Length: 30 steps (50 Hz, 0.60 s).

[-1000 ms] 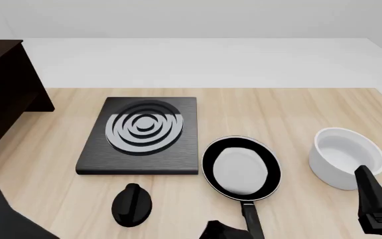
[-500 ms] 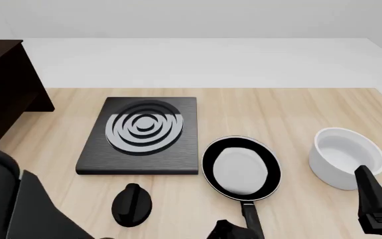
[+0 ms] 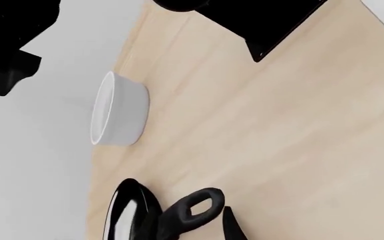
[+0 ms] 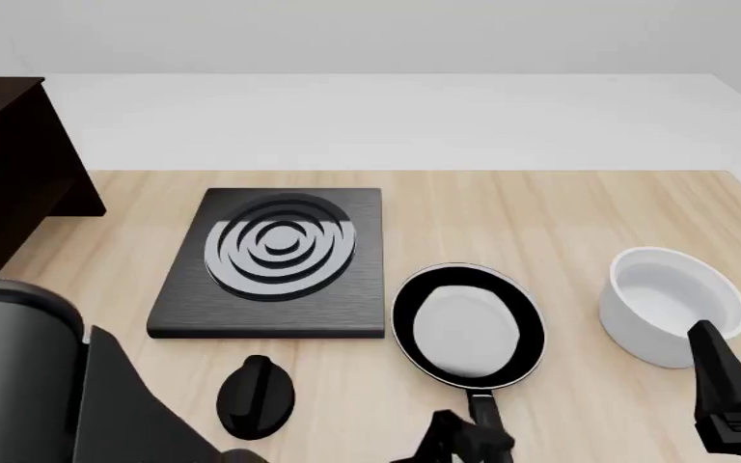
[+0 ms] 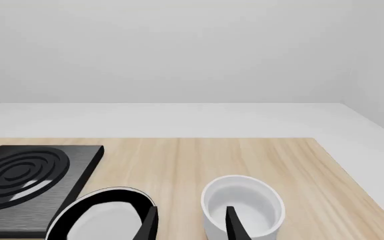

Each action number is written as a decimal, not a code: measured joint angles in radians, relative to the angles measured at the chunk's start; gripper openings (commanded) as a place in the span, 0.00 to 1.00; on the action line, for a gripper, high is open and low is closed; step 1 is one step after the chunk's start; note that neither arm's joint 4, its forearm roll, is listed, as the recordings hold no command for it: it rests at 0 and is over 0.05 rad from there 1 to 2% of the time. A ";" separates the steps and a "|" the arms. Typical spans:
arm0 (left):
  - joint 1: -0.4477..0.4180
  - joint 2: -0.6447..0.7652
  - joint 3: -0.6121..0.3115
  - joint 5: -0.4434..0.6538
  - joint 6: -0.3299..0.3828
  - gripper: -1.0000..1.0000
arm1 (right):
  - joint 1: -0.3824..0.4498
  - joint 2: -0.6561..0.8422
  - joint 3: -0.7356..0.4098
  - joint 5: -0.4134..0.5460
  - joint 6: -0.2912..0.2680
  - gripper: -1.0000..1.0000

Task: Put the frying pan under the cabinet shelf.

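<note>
Frying pan (image 4: 469, 326), round, black, grey-lined, could be spun if its handle (image 4: 485, 417) is clipped off-centre by the left end effector (image 4: 463, 442), whose clench cannot be told.

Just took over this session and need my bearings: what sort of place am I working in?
Likely a simulated kitchen worktop: a wooden table carrying a black stove plate, a frying pan and a white bowl, with a dark cabinet shelf at the far left.

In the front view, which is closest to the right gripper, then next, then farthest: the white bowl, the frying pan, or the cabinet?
From the right gripper:
1. White bowl, just beyond it, on the right.
2. Frying pan, middle of the table.
3. Cabinet shelf, far left edge.
</note>
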 measured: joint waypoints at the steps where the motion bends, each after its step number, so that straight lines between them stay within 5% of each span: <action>1: 0.001 0.002 -0.003 0.000 -0.006 1.00 | 0.000 0.000 0.000 0.000 0.000 1.00; 30: 0.002 0.028 -0.043 -0.004 -0.048 1.00 | 0.000 0.000 0.000 0.000 0.000 1.00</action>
